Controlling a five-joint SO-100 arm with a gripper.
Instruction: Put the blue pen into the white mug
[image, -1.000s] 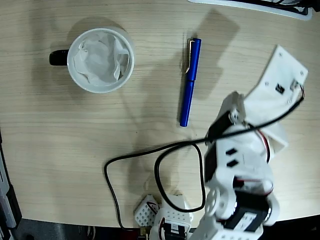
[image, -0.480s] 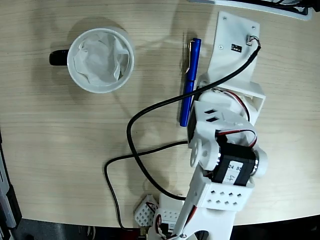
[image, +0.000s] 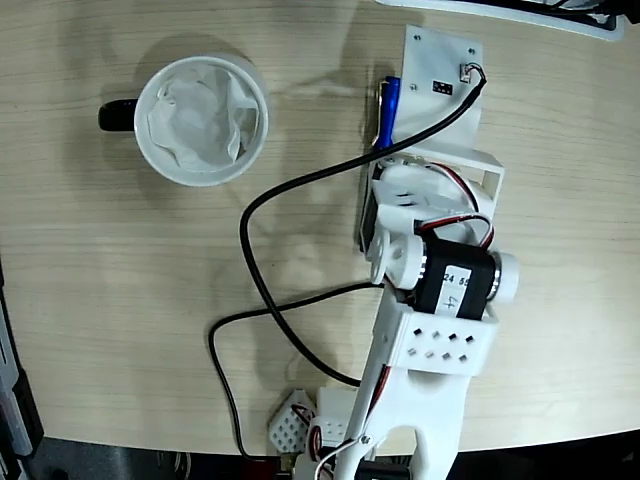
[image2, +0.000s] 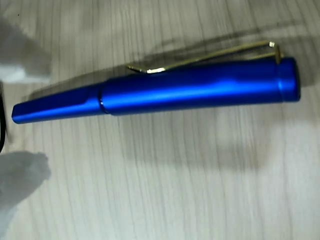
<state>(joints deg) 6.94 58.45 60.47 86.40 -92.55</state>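
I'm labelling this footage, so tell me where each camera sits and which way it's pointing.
Fixed view: overhead, looking straight down on the wooden table, the white mug and the white arm, which covers most of the blue pen.
Wrist view: on the arm, looking down close at the blue pen lying on the table; blurred white shapes at the left edge may be the fingers.
Shared: the pen and the wood.

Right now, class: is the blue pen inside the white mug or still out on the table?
Out. The blue pen lies flat on the wooden table, apart from the white mug, which holds only crumpled white lining.
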